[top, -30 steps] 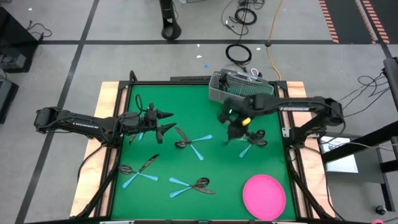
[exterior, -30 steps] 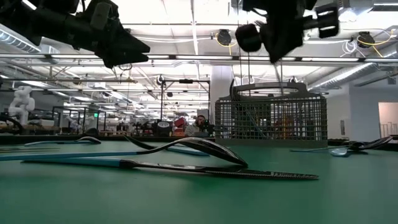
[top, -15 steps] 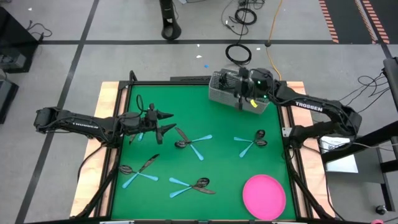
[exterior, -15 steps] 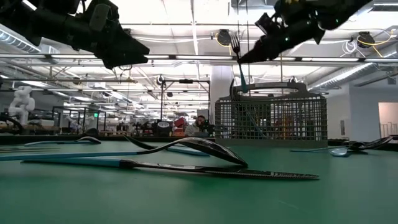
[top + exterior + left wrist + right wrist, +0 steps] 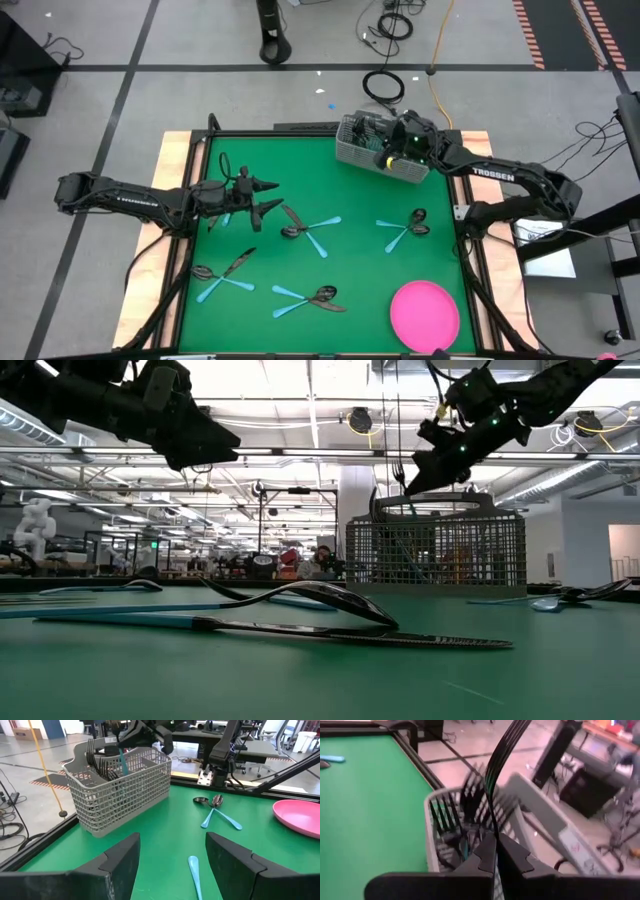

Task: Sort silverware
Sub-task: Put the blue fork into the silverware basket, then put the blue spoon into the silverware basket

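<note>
My right gripper [image 5: 382, 152] is over the grey wire-mesh caddy [image 5: 368, 140] at the table's far edge, shut on a fork [image 5: 400, 468] of the silverware. Dark fork heads stand in the caddy [image 5: 465, 805]. My left gripper [image 5: 268, 197] hovers open above the table's left half with nothing between its fingers [image 5: 120, 865]. More silverware with light blue handles lies flat on the green mat in small clusters [image 5: 310, 230] [image 5: 225, 273] [image 5: 308, 296] [image 5: 405, 228]. My right gripper pinches the fork's dark neck [image 5: 491, 827] between its two fingers, coming nearly level from the table's right. The tines [image 5: 507, 745] stand up above the fingers. The blue handle [image 5: 121, 762] hangs down into the caddy; whether it touches the caddy I cannot tell.
A pink round plate [image 5: 424, 315] lies at the near right corner. A raised wooden and black border [image 5: 180, 150] frames the mat. Bare mat shows in the middle between the clusters.
My right gripper has swung from above the cluster at the right of the mat to the far edge over the caddy, carrying the fork. It has tipped from pointing down to nearly level and rolled, so the tines stand up. In the last half second the fork sank toward the caddy.
</note>
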